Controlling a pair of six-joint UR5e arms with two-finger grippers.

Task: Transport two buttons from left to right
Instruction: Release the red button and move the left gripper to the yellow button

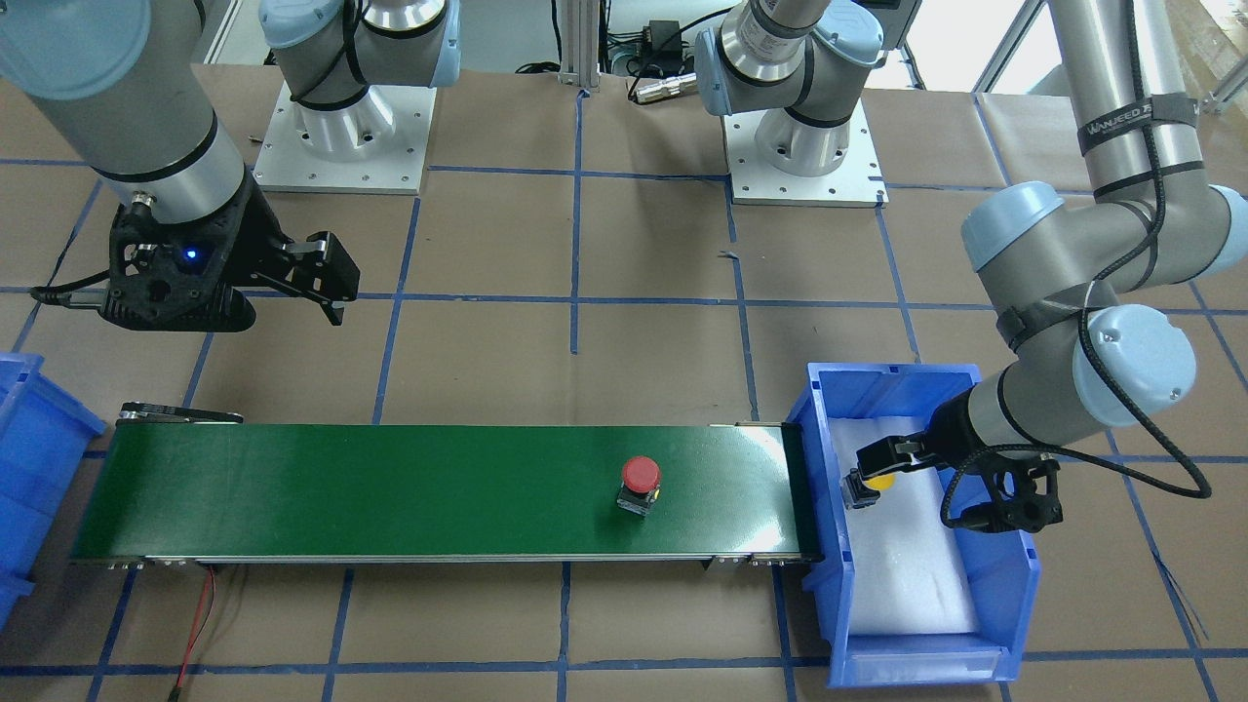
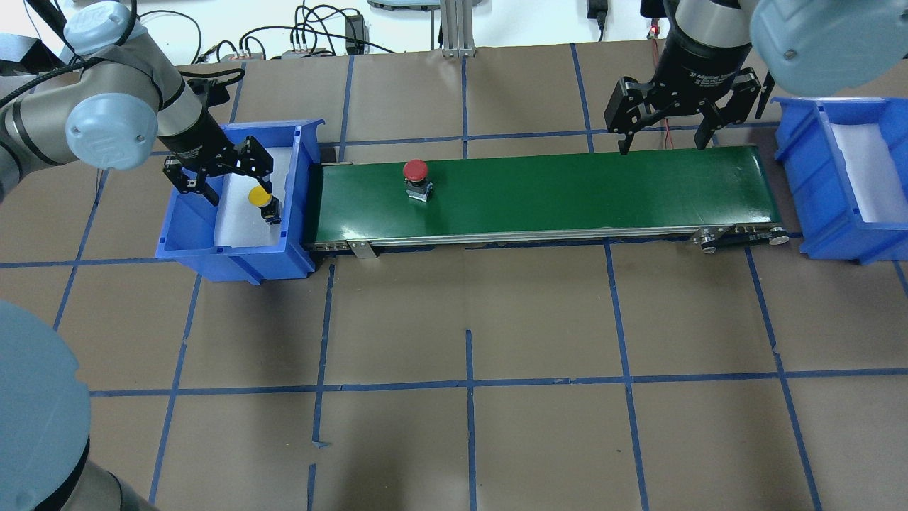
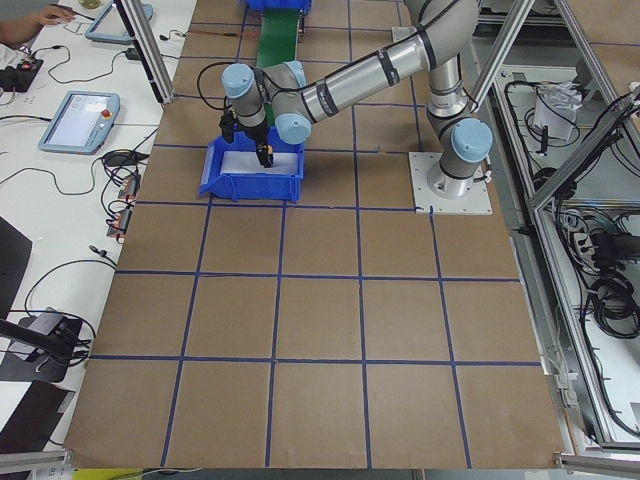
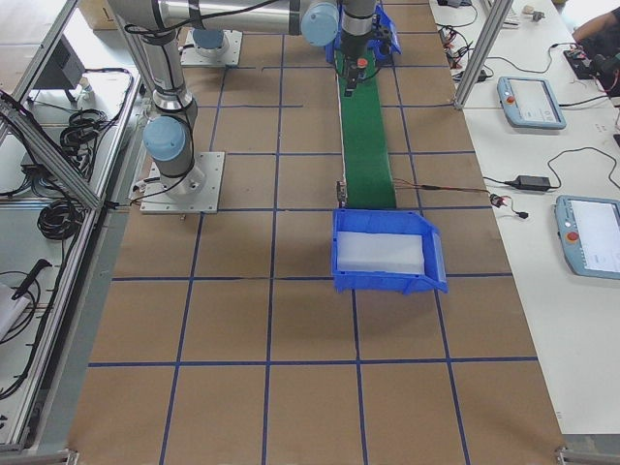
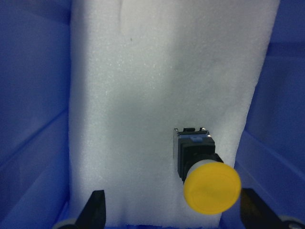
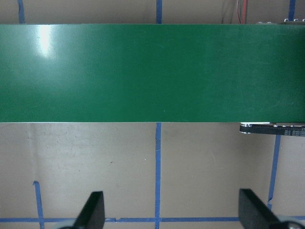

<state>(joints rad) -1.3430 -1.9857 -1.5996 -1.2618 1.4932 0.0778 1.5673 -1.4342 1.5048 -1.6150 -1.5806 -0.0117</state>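
The yellow button lies tilted on white foam in the left blue bin, close to the wall that faces the belt. My left gripper hangs open over it in that bin. In the left wrist view the cap sits between the fingers, nearer the right one and apart from both. The same yellow button shows in the front view. The red button stands upright on the green belt, near the belt's left end. My right gripper is open and empty above the belt's right end.
A second blue bin lined with white foam stands past the belt's right end. Brown paper with blue tape lines covers the table. Red and black wires run from the belt. A person's hand and tablets rest on a side table.
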